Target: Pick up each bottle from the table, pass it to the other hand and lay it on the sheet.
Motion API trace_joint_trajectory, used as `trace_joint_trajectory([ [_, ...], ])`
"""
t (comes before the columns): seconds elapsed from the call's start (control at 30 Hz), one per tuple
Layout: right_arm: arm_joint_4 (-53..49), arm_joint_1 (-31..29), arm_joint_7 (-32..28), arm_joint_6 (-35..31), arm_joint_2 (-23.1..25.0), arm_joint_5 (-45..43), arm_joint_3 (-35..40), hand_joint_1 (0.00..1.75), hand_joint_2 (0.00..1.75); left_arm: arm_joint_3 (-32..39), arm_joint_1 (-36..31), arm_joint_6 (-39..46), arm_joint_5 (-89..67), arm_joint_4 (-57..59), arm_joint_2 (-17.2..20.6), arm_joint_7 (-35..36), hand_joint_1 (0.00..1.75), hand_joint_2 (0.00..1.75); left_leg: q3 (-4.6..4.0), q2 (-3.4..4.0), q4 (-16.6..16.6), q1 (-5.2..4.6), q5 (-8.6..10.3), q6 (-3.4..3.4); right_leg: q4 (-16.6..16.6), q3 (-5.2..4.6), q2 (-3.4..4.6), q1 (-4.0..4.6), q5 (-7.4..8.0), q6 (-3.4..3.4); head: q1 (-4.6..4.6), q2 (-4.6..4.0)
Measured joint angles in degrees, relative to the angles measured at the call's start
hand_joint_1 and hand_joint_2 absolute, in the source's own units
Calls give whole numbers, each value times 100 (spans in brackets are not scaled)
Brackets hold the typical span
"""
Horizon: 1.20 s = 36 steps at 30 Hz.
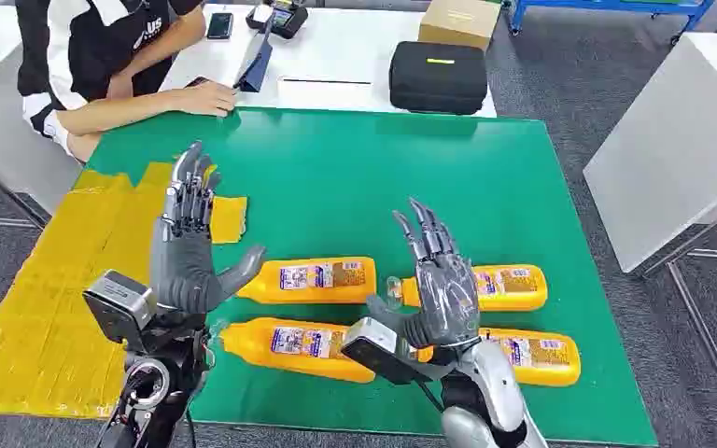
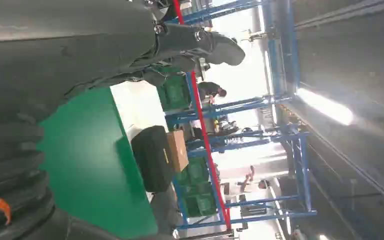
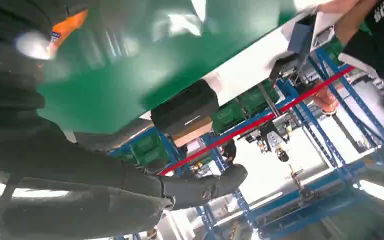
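Both the left hand (image 1: 187,245) and right hand (image 1: 439,280) stand empty, fingers spread, above four orange bottles (image 1: 310,280) lying between and beneath them.

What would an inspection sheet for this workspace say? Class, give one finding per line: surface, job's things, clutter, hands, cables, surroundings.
Surface: green table, flat, bare at its far half.
Job's things: four orange bottles lying on their sides in two rows on the green; yellow sheet at the table's left side, no bottle on it.
Clutter: nothing seen on the green.
Hands: left hand and right hand raised above the bottles, fingers spread, holding nothing.
Cables: nothing seen on the table.
Surroundings: a person seated at the far left corner, hand on the white table behind; black case and cardboard box there; blue racks in the wrist views.
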Motion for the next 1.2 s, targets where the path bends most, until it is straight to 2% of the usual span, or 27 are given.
trace_joint_trajectory([
  [0.13, 118, -66, 24, 48, -22, 39, 15, 0, 175, 0, 3, -13, -2, -2, -9, 4, 0, 175, -1, 0, 0, 0, 0, 0, 0, 0, 0, 0, 0, 0, 2, 0],
  [0.37, 785, -504, 166, 743, -114, 498, 92, 0, 175, 0, -5, -293, -66, -2, -68, 92, 0, 175, 0, 1, 0, 0, 2, 1, 0, 0, 1, 0, 2, 1, 0, 0],
  [0.73, 2516, -1706, -457, 1147, -48, 395, 359, 0, 175, 4, -16, -356, -109, -2, -120, 107, 0, 175, 0, 2, 0, 0, 8, 4, 1, 1, 1, 1, 6, 5, 0, 0],
  [1.03, 3602, -2394, -860, 1180, 113, 213, 662, 0, 175, 30, -62, -324, -83, 2, -120, 105, 0, 175, -1, 2, 1, 0, 8, 4, 1, 1, 1, 0, 6, 5, 0, 0],
  [1.2, 4305, -2764, -1330, 1265, 262, -87, 898, 0, 175, 44, -107, -304, -5, 18, -120, 74, 0, 175, 0, 2, 1, 0, 9, 4, 2, 1, 1, 1, 6, 4, 2, 0],
])
